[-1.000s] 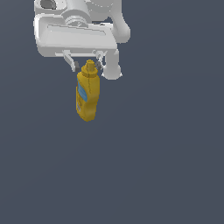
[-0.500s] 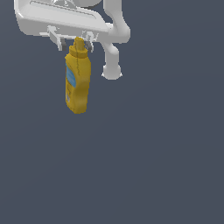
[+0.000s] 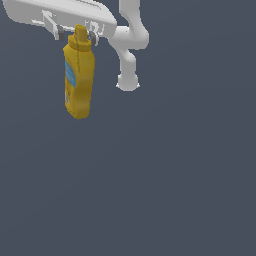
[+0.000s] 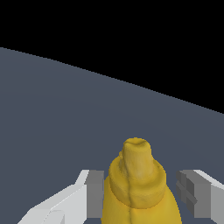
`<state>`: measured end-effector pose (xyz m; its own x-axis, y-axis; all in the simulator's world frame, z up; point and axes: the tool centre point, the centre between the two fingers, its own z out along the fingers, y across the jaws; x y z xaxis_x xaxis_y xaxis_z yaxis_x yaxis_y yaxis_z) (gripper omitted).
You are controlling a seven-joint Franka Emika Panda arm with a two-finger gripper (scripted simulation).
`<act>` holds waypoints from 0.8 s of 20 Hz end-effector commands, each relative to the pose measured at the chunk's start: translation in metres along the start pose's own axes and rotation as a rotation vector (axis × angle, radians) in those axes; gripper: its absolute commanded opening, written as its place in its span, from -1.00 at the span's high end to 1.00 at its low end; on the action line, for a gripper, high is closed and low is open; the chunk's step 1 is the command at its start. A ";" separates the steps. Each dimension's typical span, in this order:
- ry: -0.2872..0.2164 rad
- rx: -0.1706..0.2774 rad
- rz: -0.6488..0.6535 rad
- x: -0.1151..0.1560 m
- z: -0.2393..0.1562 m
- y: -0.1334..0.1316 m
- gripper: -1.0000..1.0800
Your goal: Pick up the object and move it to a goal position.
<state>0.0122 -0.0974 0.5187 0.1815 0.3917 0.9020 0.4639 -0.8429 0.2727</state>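
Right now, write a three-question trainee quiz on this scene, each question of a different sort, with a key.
1. True or false: the yellow bottle lies flat on the grey surface.
2. Which part of the bottle sits between the fingers of the claw? A) the base B) the nozzle cap end C) the middle of the label
3. Fill in: the label on the bottle's face is ____ in colour.

Key: 1 false, since it hangs from the claw with its base pointing down; 2 B; 3 blue.
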 end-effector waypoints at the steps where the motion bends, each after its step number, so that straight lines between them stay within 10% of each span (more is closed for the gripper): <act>1: 0.016 -0.003 -0.008 0.007 -0.004 0.002 1.00; 16: 0.009 -0.001 -0.001 0.043 0.018 0.002 1.00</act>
<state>0.0322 -0.0802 0.5391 0.1831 0.3877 0.9034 0.4658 -0.8435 0.2676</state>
